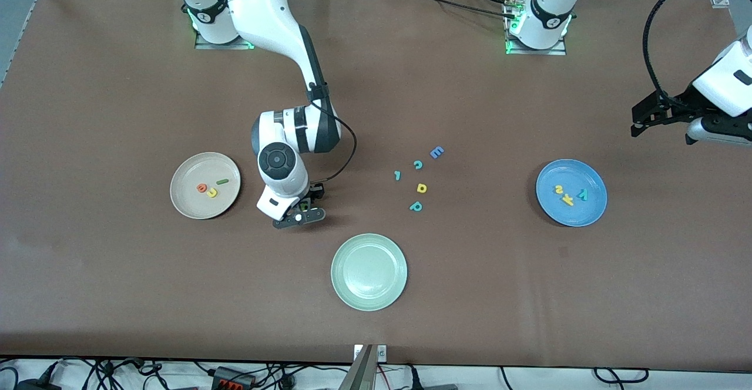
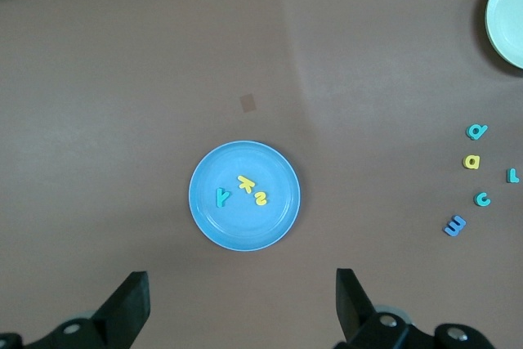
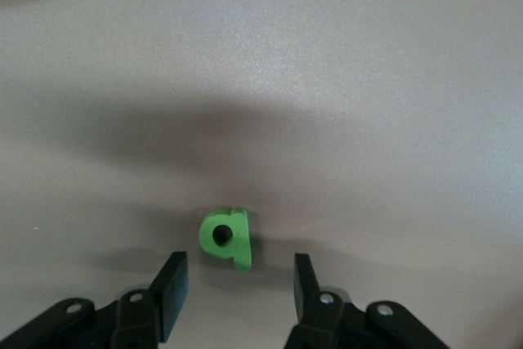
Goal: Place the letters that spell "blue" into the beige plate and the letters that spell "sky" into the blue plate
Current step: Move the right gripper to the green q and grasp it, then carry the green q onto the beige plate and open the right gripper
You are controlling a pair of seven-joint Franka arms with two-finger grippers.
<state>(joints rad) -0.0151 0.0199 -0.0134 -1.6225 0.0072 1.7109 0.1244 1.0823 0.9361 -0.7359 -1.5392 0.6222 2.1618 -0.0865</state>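
The beige plate (image 1: 188, 199) holds an orange e (image 1: 201, 188), a yellow u (image 1: 211, 192) and a thin green l (image 1: 222, 182). A green b (image 3: 226, 239) lies flat on the table between the beige plate and the pale green plate. My right gripper (image 3: 237, 284) is low over it, open, one finger on each side of the letter's end, neither touching it. The blue plate (image 1: 573, 214) holds a yellow s (image 1: 559, 190), a yellow k (image 1: 567, 199) and a teal y (image 1: 582, 195). My left gripper (image 2: 243, 300) waits open, high above the table beside the blue plate (image 2: 245, 226).
A pale green plate (image 1: 369, 271) sits nearest the front camera, with nothing in it. Loose letters lie mid-table: a blue m (image 1: 436, 153), a teal c (image 1: 418, 165), a small teal letter (image 1: 398, 175), a yellow looped letter (image 1: 421, 188) and a teal p (image 1: 416, 206).
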